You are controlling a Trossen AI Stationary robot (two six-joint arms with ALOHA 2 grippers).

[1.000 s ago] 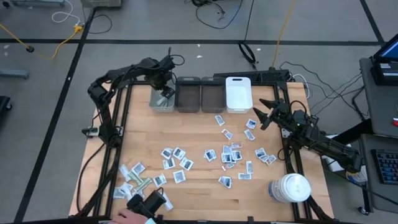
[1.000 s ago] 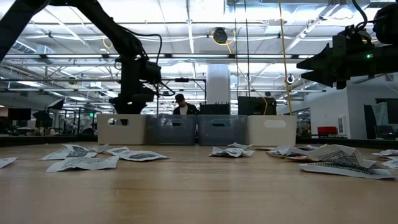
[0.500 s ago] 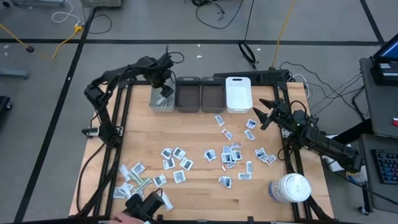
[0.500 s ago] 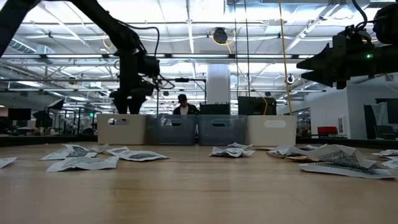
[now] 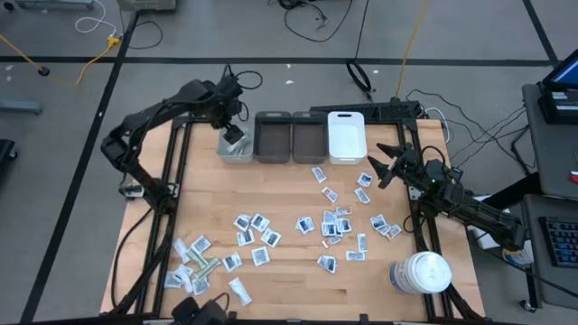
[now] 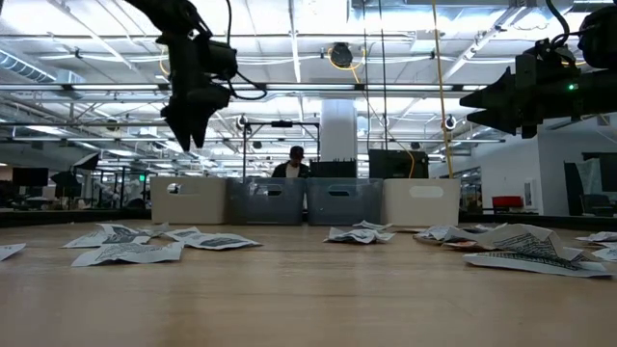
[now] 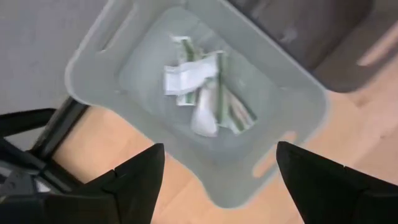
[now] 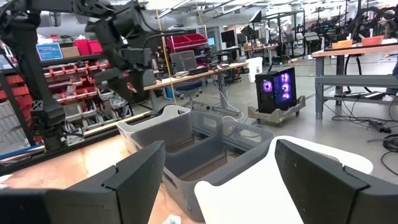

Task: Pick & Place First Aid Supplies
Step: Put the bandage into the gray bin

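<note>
Above the pale grey plastic bin [image 5: 236, 144] at the left end of the bin row, the left tool [image 5: 228, 120] hangs with its fingers spread and nothing between them. Inside that bin lie a few pale greenish-white wrapped strips [image 7: 205, 93]. Small flat white sachets with dark print [image 5: 332, 222] are scattered over the wooden surface [image 5: 280, 199]. Near the right edge, the right tool [image 5: 386, 165] hovers wide open and empty.
</note>
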